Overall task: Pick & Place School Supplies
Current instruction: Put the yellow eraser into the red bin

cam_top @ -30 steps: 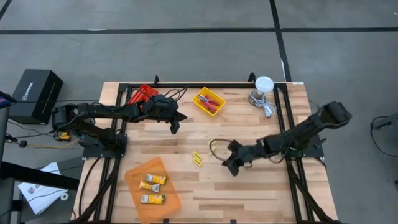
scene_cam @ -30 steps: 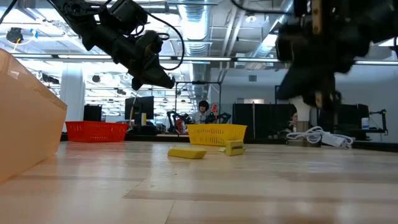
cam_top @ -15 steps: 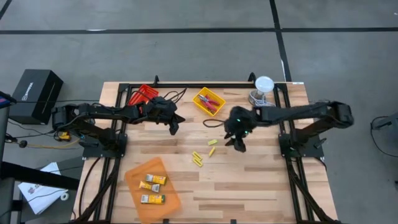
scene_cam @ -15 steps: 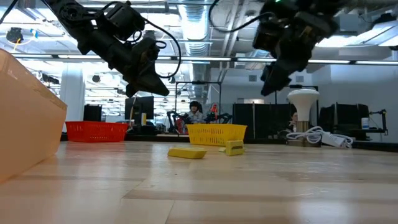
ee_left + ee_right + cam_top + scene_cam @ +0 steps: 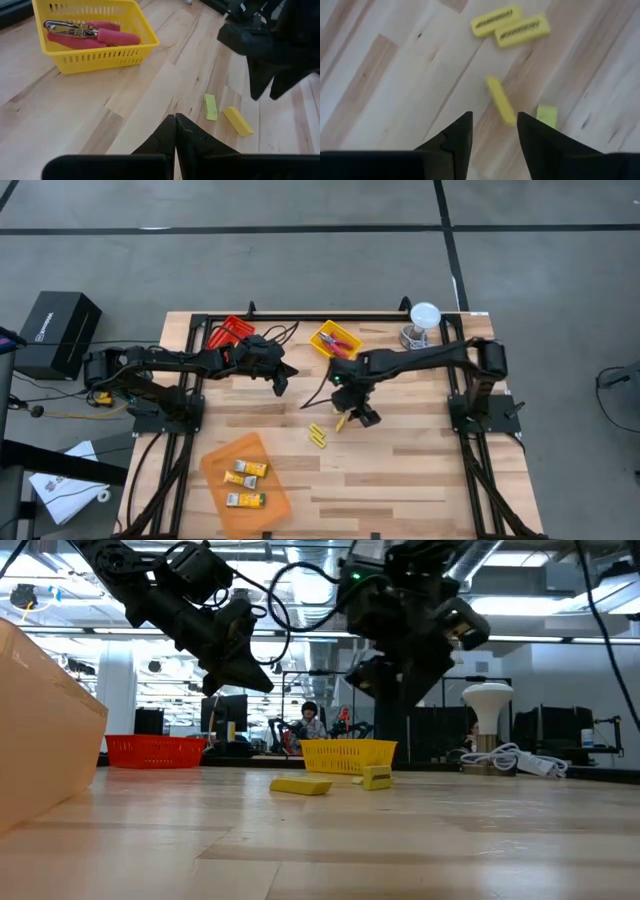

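Right end effector (image 5: 492, 132) swung over yellow sticks (image 5: 501, 100), fingers spread, sticks lying flat, diagonal

In the high view, the right gripper (image 5: 366, 417) partly hides 1 yellow stick (image 5: 340, 423).

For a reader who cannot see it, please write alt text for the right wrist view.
The right tool, fingers open and empty, hangs over a light wooden table, aimed near a thin yellow stick. A small yellow piece lies beside the stick, and two yellow bars lie side by side farther off.
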You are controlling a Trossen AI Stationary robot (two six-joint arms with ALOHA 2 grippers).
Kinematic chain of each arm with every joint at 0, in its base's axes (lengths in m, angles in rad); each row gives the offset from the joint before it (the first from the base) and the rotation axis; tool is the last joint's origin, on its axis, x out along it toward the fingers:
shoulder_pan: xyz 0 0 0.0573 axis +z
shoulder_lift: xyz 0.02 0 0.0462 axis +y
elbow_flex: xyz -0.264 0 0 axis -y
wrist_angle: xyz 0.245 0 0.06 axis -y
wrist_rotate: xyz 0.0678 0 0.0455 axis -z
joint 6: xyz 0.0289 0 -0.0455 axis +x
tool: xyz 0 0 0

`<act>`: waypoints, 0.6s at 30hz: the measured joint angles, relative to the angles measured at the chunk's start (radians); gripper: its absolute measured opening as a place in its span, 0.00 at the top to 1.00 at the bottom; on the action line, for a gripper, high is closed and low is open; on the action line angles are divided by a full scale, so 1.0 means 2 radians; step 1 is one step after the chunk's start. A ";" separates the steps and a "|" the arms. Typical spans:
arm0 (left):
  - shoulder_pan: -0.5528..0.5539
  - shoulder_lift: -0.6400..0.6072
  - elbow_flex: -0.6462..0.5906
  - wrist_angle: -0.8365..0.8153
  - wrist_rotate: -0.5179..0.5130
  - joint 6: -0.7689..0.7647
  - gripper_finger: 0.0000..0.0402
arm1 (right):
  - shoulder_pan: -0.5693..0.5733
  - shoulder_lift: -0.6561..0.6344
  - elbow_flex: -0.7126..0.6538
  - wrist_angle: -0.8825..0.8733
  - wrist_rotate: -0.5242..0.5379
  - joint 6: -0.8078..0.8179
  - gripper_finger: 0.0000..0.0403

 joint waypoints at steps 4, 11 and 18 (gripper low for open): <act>0.000 0.000 0.000 0.000 0.000 0.003 1.00 | 0.008 0.025 0.033 -0.008 0.001 -0.024 0.62; 0.000 0.000 0.000 0.000 0.000 0.015 1.00 | 0.019 0.056 0.062 -0.031 0.002 -0.049 0.60; 0.000 0.000 0.000 -0.001 0.000 0.019 1.00 | 0.028 0.061 0.062 -0.027 0.006 -0.058 0.59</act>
